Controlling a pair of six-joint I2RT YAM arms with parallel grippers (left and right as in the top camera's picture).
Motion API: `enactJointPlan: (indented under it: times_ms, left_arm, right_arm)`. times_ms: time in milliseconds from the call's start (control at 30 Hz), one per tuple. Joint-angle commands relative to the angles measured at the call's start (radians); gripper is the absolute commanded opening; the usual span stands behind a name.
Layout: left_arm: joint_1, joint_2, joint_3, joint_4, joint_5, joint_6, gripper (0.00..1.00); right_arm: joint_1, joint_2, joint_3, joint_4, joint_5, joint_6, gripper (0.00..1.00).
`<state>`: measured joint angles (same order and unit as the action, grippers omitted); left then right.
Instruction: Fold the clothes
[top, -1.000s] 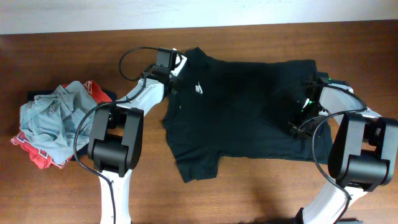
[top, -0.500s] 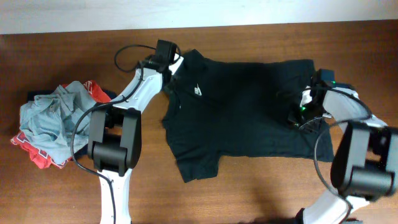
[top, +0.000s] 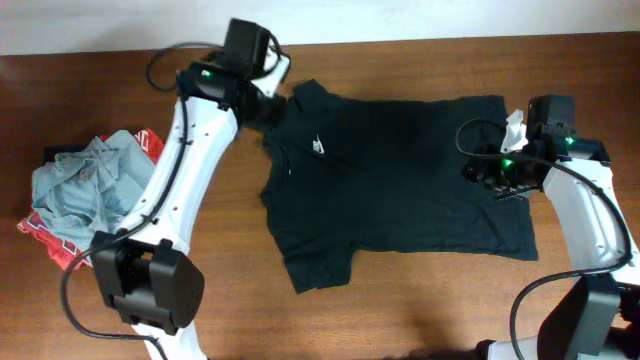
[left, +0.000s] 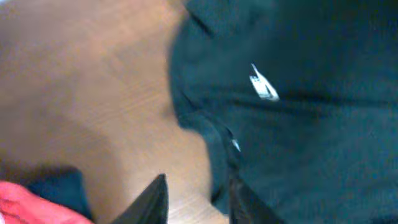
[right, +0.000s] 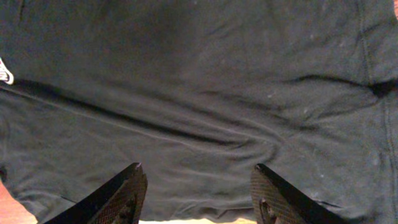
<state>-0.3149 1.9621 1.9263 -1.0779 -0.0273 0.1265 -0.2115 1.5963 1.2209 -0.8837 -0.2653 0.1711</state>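
— Since the fold turns on which end each arm can reach, how does it lie from overhead?
— The black T-shirt (top: 400, 180) is spread flat, its long axis running from the left gripper (top: 268, 100) across to the right gripper (top: 490, 175). The collar end is at the left one and the hem end under the right one, so each arm is nearer its own end. How the jaws stand I cannot tell from up there. The table (top: 400, 310) shows bare wood on the near side of both arms. A pile of garments (top: 85, 205) sits well apart, out beyond the left arm.
— And the left wrist?
— It is blurred, but its fingers (left: 152, 202) stand apart with nothing between them. The shirt's shoulder edge lies just ahead and to their right, with the white logo (left: 263, 87) further ahead-right. To the left is wood, with a scrap of red cloth (left: 25, 208) at the near left.
— The right wrist?
— Its fingers (right: 118, 199) are wide apart and empty. Black cloth fills everything ahead of them, with soft creases running crosswise. A pale strip between the tips looks like bare table past the shirt's side edge. I'd judge there is room enough, though fabric this limp will drag rather than hinge
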Motion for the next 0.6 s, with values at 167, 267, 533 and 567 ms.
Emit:
enactJointPlan:
  times_ms: [167, 267, 533, 567]
  left_arm:
    - [-0.041, 0.025, -0.342, 0.065, 0.216, -0.116, 0.20]
    - [-0.049, 0.025, -0.478, 0.191, 0.211, -0.116, 0.15]
    - [-0.052, 0.025, -0.671, 0.341, 0.211, -0.181, 0.06]
    - [-0.052, 0.025, -0.689, 0.346, 0.211, -0.185, 0.06]
  right_arm:
    - [0.001, 0.014, 0.005, 0.006, -0.011, -0.006, 0.46]
    - [0.001, 0.014, 0.005, 0.006, -0.012, -0.006, 0.28]
    - [0.001, 0.014, 0.005, 0.006, -0.012, 0.002, 0.27]
    - [0.001, 0.014, 0.005, 0.006, -0.012, 0.002, 0.27]
